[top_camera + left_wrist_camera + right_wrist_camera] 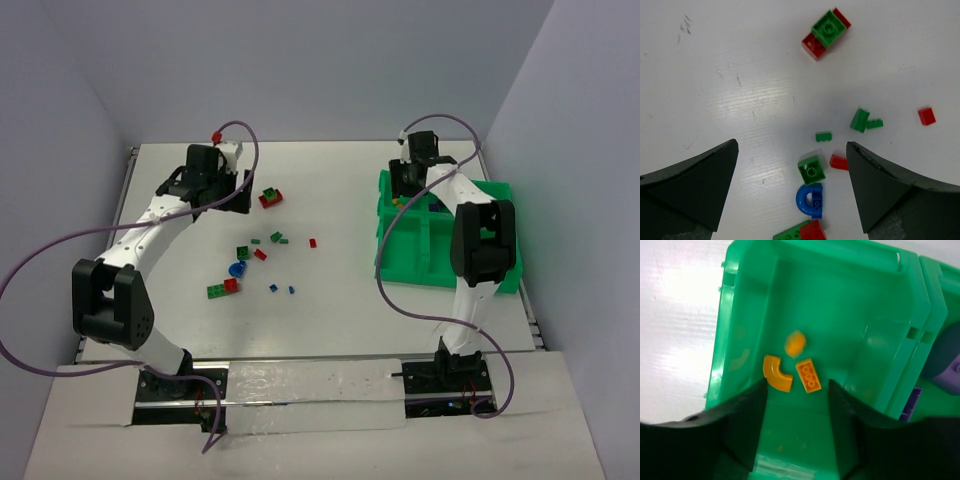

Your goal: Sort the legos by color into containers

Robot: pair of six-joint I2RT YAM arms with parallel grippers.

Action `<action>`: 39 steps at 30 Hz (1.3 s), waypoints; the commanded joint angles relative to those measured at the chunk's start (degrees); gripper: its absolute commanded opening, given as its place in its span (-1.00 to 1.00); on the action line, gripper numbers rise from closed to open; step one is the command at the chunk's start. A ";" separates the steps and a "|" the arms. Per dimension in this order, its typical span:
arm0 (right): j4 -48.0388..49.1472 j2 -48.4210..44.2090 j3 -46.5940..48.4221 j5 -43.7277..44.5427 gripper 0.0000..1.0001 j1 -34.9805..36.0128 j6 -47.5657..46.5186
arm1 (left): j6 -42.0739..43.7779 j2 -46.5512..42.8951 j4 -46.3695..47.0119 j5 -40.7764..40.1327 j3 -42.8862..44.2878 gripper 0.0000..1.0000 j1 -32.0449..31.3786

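Orange legos (809, 375) in green tray compartment (840, 305)

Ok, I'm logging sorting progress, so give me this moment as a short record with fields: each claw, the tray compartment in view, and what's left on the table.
left claw: open, empty, above the loose bricks on the table
right claw: open, empty, over a compartment of the tray
compartment contents: curved orange piece, flat orange brick, blurred orange piece
unsorted: red, green and blue bricks, including a green-on-red stack and a blue arch
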 commanded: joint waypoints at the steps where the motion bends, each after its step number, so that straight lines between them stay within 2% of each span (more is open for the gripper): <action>1: -0.21 -1.02 2.44 -0.57 0.28 -0.20 0.47 | 6.84 -0.60 -0.83 6.20 -2.98 0.98 0.17; 3: -0.38 -1.29 2.26 -0.75 0.47 -0.20 0.64 | 8.65 -1.12 -0.66 7.43 -4.64 0.98 0.25; 4: -0.39 -1.64 2.17 -0.84 0.47 -0.20 0.65 | 8.73 -1.30 -0.75 8.41 -5.25 0.98 0.26; 8: -1.46 -3.56 2.43 -2.01 0.83 -0.29 1.11 | 14.45 -3.00 -0.79 13.96 -8.72 0.99 0.26; 9: -1.59 -4.31 2.44 -2.50 0.97 -0.29 1.24 | 15.51 -3.19 -0.60 14.21 -9.65 0.98 0.26; 10: -1.98 -4.94 2.58 -2.88 1.00 -0.29 1.33 | 16.42 -3.30 -0.50 14.62 -10.32 0.98 0.26; 19: -4.16 -11.87 2.14 -9.70 0.99 -0.23 2.14 | 29.65 -2.08 -1.42 20.40 -14.52 0.81 0.26; 30: -5.96 -14.33 0.85 -13.16 1.00 -0.03 2.40 | 34.92 1.35 1.65 22.54 -15.86 0.70 0.26; 39: -6.97 -15.25 0.66 -14.05 1.00 0.15 2.40 | 38.46 7.03 1.99 22.60 -14.19 0.50 0.34</action>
